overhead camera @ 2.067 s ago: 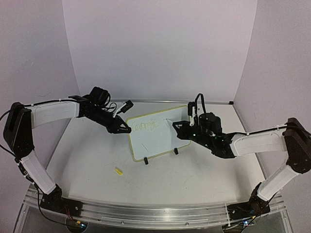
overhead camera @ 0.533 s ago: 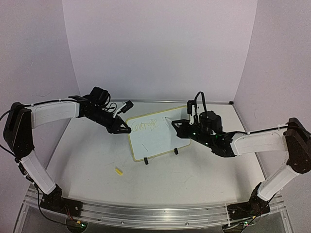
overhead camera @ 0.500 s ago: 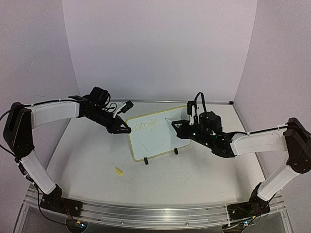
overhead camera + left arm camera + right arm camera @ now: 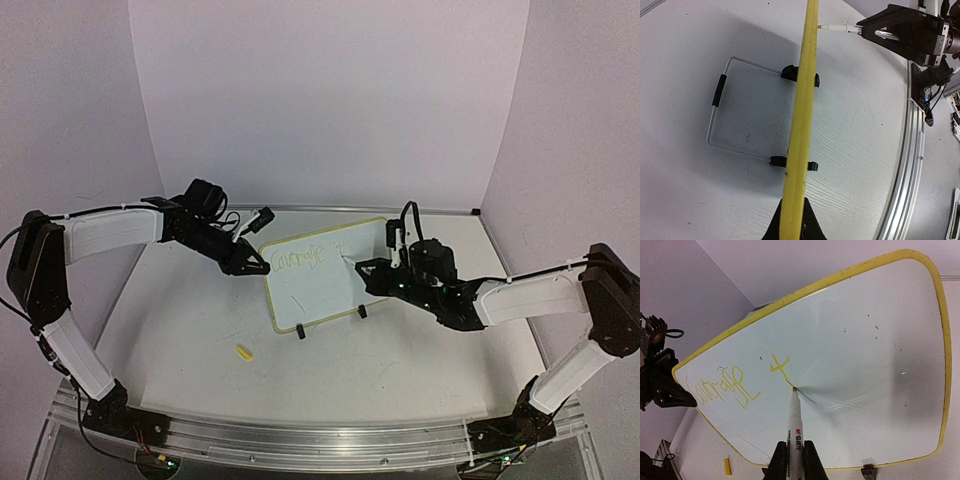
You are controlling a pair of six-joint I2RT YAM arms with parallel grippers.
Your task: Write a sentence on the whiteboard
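Note:
The whiteboard (image 4: 315, 290) stands tilted on the table, its yellow frame running edge-on up the left wrist view (image 4: 805, 90). My left gripper (image 4: 262, 268) (image 4: 793, 200) is shut on the board's left edge. My right gripper (image 4: 366, 270) (image 4: 795, 442) is shut on a white marker (image 4: 794, 422). The marker's orange tip touches the board face (image 4: 875, 350) just below a yellow "t". The sentence (image 4: 725, 387) (image 4: 298, 258) is one yellow cursive word at the upper left, with the "t" to its right.
A small yellow cap (image 4: 243, 351) (image 4: 727, 466) lies on the table in front of the board. Black clip feet (image 4: 300, 332) and a wire stand (image 4: 720, 90) hold the board up. A metal rail (image 4: 320, 437) runs along the near table edge.
My right gripper has moved the marker tip down the board from near the top edge, drawing the stem of the "t". The left arm and the board have not moved.

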